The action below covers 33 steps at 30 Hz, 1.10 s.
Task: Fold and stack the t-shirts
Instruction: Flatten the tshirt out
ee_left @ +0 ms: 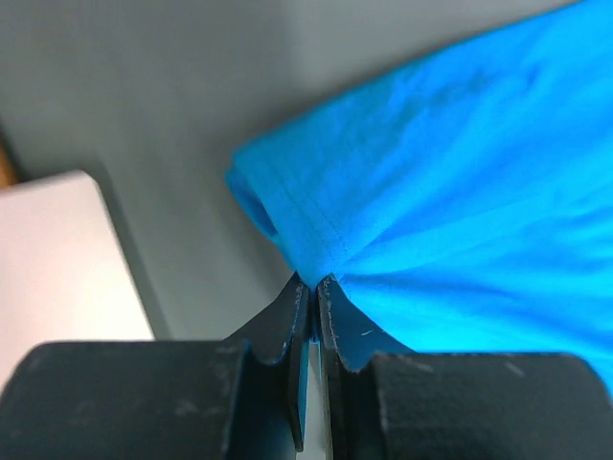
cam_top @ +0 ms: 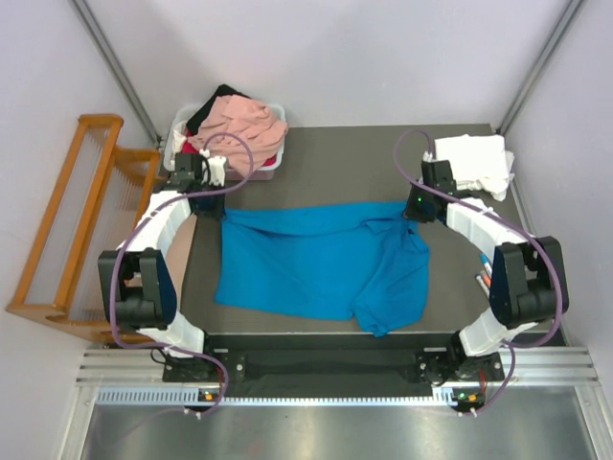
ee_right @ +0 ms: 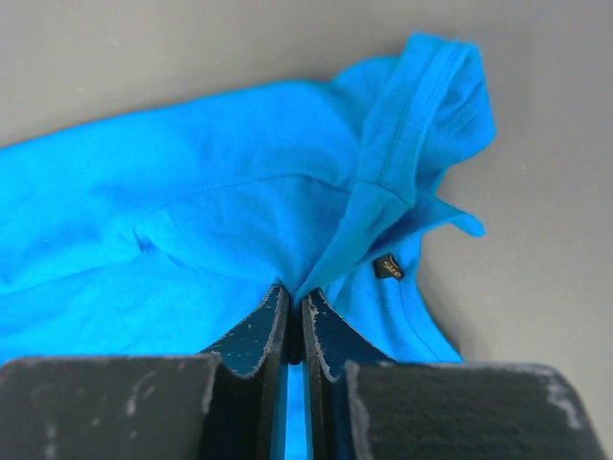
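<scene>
Grey table [cam_top: 335, 158] bears blue t-shirt [cam_top: 306, 264], pinched by left claw [ee_left: 311, 287] and right claw [ee_right: 295, 299].

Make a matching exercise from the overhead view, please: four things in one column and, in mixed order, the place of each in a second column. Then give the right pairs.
Things
1. blue t-shirt
2. white cloth pile
3. white tub
4. wooden rack

Places
A. beside the table, on the left
B. far right corner of the table
C. spread over the middle of the table
D. far left corner of the table

Pairs: 1-C, 2-B, 3-D, 4-A
</scene>
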Each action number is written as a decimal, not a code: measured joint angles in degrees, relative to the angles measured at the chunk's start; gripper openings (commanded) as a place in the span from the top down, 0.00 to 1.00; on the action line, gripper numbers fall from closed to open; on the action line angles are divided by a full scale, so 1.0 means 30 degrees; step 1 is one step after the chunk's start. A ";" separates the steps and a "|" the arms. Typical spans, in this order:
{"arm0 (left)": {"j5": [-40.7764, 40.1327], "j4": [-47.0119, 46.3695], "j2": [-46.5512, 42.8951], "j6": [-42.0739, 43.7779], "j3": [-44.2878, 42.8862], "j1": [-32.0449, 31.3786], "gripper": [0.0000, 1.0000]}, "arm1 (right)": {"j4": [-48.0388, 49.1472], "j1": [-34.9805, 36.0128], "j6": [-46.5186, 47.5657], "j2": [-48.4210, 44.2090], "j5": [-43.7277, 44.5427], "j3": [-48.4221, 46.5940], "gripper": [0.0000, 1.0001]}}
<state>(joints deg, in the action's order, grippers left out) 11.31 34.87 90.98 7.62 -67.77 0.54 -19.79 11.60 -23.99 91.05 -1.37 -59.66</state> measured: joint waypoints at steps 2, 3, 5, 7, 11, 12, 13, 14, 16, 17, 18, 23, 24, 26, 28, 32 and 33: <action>0.0182 0.0299 -0.0168 0.0000 -0.0947 0.0000 0.89 | -0.0073 0.0051 0.0007 -0.0328 0.0000 -0.0189 0.98; 0.0313 0.0408 -0.0313 0.0000 -0.1297 0.0000 0.89 | -0.0124 0.0066 0.0036 -0.0459 -0.0007 -0.0306 0.98; 0.0437 0.0466 -0.0656 0.0000 -0.1450 -0.0022 0.89 | -0.0146 0.0080 0.0095 -0.0612 -0.0007 -0.0532 0.99; 0.0459 0.0670 -0.0801 0.0015 -0.1399 -0.0073 0.89 | -0.0146 0.0087 0.0117 -0.0670 -0.0007 -0.0627 0.99; 0.0437 0.0801 -0.0823 0.0080 -0.0685 -0.0087 0.86 | -0.0270 0.0087 0.0131 -0.0670 -0.0007 -0.0634 0.99; 0.0437 0.0918 -0.0823 0.0131 -0.0444 -0.0087 0.81 | -0.0313 0.0087 0.0131 -0.0670 -0.0007 -0.0634 1.00; 0.0444 0.0991 -0.0823 0.0182 -0.0306 -0.0087 0.78 | -0.0335 0.0087 0.0131 -0.0670 -0.0007 -0.0634 0.99; 0.0452 0.1100 -0.0823 0.0255 -0.0175 -0.0087 0.77 | -0.0364 0.0087 0.0131 -0.0670 -0.0007 -0.0634 1.00; 0.0459 0.1188 -0.0823 0.0364 -0.0066 -0.0087 0.77 | -0.0364 0.0087 0.0131 -0.0670 -0.0007 -0.0634 1.00; 0.0459 0.1188 -0.0823 0.0372 -0.0058 -0.0087 0.77 | -0.0364 0.0087 0.0124 -0.0670 -0.0007 -0.0634 1.00; 0.0466 0.1188 -0.0823 0.0386 -0.0058 -0.0087 0.76 | -0.0364 0.0087 0.0124 -0.0670 -0.0007 -0.0634 1.00; 0.0459 0.1158 -0.0816 0.0444 -0.0015 -0.0087 0.78 | -0.0357 0.0087 0.0124 -0.0670 -0.0007 -0.0634 1.00; 0.0459 0.1151 -0.0816 0.0437 0.0007 -0.0087 0.80 | -0.0357 0.0087 0.0131 -0.0670 -0.0007 -0.0634 1.00; 0.0452 0.1086 -0.0816 0.0437 0.0058 -0.0087 0.81 | -0.0357 0.0087 0.0124 -0.0670 -0.0007 -0.0634 1.00; 0.0459 0.1049 -0.0816 0.0437 0.0182 -0.0087 0.76 | -0.0357 0.0087 0.0124 -0.0670 -0.0007 -0.0634 1.00; 0.0474 0.0947 -0.0809 0.0459 0.0670 -0.0087 0.62 | -0.0357 0.0087 0.0131 -0.0670 -0.0007 -0.0634 1.00; 0.0510 0.0852 -0.0809 0.0459 0.0933 -0.0087 0.61 | -0.0357 0.0087 0.0131 -0.0670 -0.0007 -0.0634 1.00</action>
<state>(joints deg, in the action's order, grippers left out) 12.84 37.43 88.55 8.99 -64.97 0.27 -20.86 11.86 -23.59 89.03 -1.39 -61.56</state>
